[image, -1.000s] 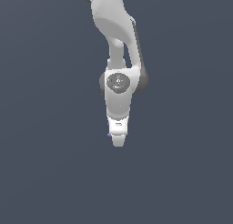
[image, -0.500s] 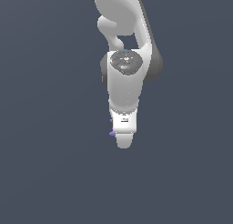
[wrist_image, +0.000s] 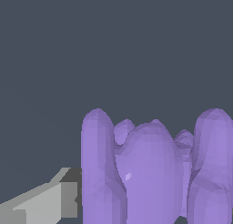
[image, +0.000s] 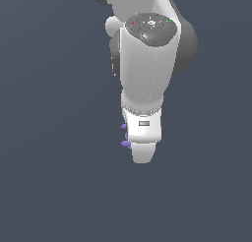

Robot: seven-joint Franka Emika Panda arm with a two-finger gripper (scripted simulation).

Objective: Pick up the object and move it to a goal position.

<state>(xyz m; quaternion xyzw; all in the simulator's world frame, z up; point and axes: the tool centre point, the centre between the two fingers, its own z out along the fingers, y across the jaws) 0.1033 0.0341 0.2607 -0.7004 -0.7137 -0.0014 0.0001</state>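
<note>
Smooth, seemingly plastic purple object [wrist_image: 150,173]

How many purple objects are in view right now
1. The purple object sits at the gripper, peeking out on the exterior view's left; it fills the lower middle and right of the wrist view. The arm may hide others.

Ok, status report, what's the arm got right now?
Gripper low, closure hidden by its own body. Purple object right at the fingers, poking out on the exterior view's left. Nothing in the way.
</note>
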